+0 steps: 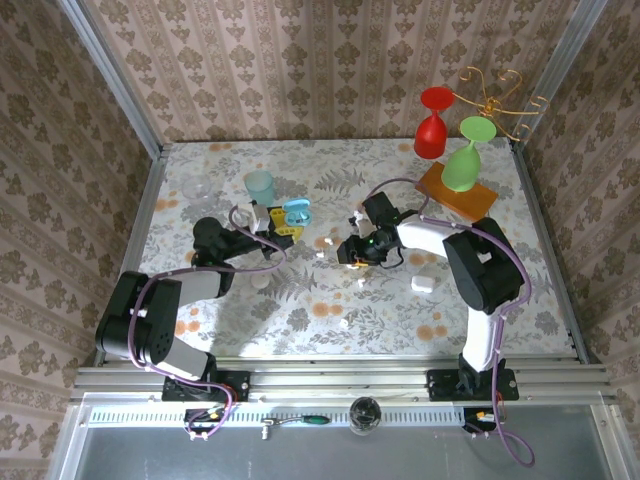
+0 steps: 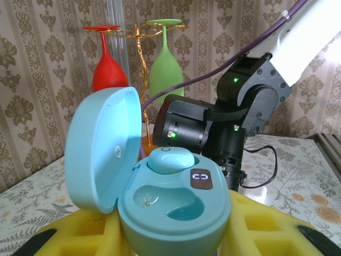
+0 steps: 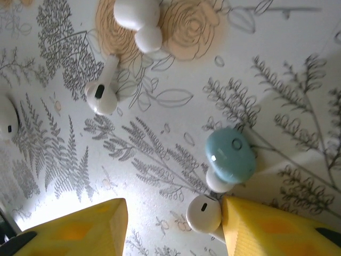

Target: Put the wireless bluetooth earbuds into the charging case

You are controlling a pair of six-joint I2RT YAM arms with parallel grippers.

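Observation:
My left gripper [image 2: 176, 242] is shut on an open light blue charging case [image 2: 176, 205], yellow pads on both sides. A light blue earbud [image 2: 169, 159] sits in the case's far slot; the near slot is bare, and the lid [image 2: 101, 146] stands up at left. My right gripper [image 3: 173, 213] hangs open just above the table. A white earbud [image 3: 204, 213] lies against its right finger [image 3: 266, 229]. A second light blue earbud [image 3: 230, 154] lies just beyond it. More white earbuds [image 3: 104, 95] lie farther off. From above, the left gripper [image 1: 272, 222] and right gripper [image 1: 350, 250] face each other mid-table.
A white case [image 1: 422, 284] lies right of my right gripper. A teal cup [image 1: 260, 187] and a clear glass [image 1: 197, 188] stand at the back left. Red [image 1: 432, 125] and green [image 1: 462, 160] wine glasses hang from a rack at back right. Small white pieces [image 1: 343, 322] dot the floral cloth.

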